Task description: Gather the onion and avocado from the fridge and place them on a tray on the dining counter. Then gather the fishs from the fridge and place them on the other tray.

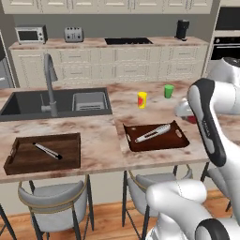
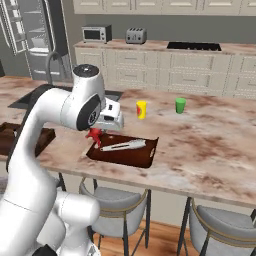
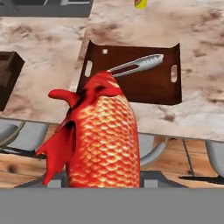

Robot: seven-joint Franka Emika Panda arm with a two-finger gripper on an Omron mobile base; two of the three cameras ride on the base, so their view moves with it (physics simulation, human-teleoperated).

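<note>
place: kitchen | cues: sink [image 1: 28, 104], toaster [image 1: 73, 34], microwave [image 1: 30, 34]

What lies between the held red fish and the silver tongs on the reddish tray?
In the hand view, between the red fish and the silver tongs lies bare tray floor of the reddish tray.

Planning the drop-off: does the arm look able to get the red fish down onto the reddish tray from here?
Probably yes: the claw holds the fish near the reddish tray, whose bare areas beside the tongs look free.
</note>
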